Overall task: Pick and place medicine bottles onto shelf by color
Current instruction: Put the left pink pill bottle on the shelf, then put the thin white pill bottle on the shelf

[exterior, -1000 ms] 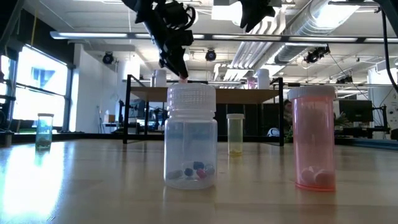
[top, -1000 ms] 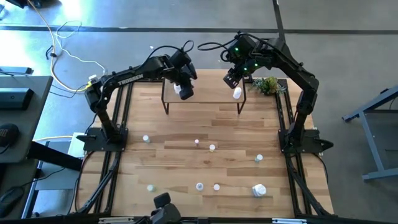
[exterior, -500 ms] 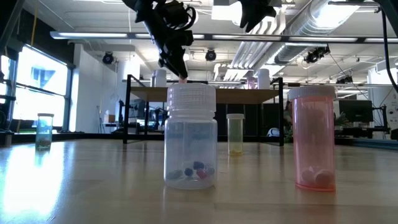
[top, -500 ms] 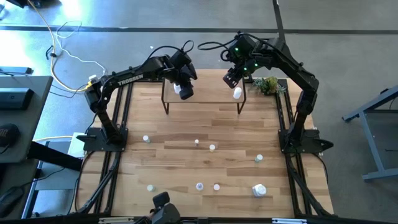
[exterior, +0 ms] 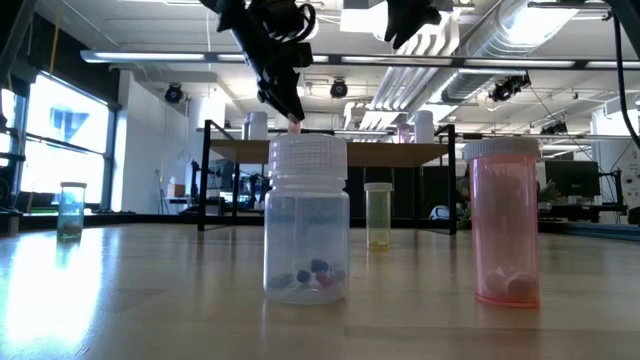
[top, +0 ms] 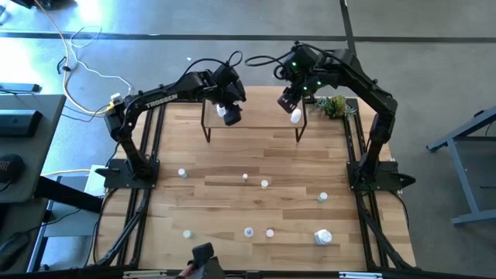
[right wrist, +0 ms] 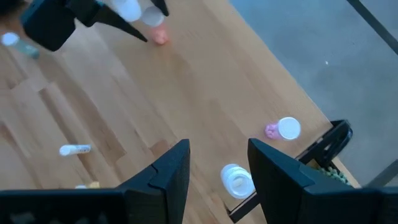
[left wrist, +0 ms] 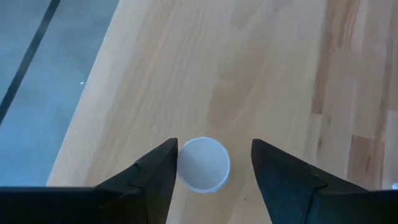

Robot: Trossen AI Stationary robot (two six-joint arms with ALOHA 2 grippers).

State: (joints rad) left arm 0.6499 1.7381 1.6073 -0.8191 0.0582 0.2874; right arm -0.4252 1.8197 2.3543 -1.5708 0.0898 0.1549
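Note:
The shelf [top: 256, 118] stands at the table's far edge. My left gripper [top: 229, 113] is open, pointing down over the shelf's left half. A white-capped bottle [left wrist: 203, 163] stands on the board between its fingers, close to one finger. A larger white bottle [right wrist: 160, 37] stands next to it. My right gripper [top: 290, 101] is open and empty above the shelf's right end. Below it stand a larger white bottle [right wrist: 237, 180] and a pink bottle with a white cap [right wrist: 283, 129]. Several more bottles stand across the table, such as one at mid-table [top: 264, 184]. My left gripper comes from above with a finger on either side of the white cap. The cap's edge [left wrist: 180, 165] lies right beside one finger [left wrist: 163, 171], and I cannot tell whether they touch. The other finger stands apart from it.
A small green plant [top: 333, 105] stands right of the shelf. A large white-capped bottle [exterior: 307, 220] and a pink bottle [exterior: 505, 225] stand near the front, and a yellow one [exterior: 378, 215] at mid-table. A larger white bottle [top: 322, 236] stands at the front right.
My left gripper has risen slightly over the shelf. The bottles have stayed where they were.

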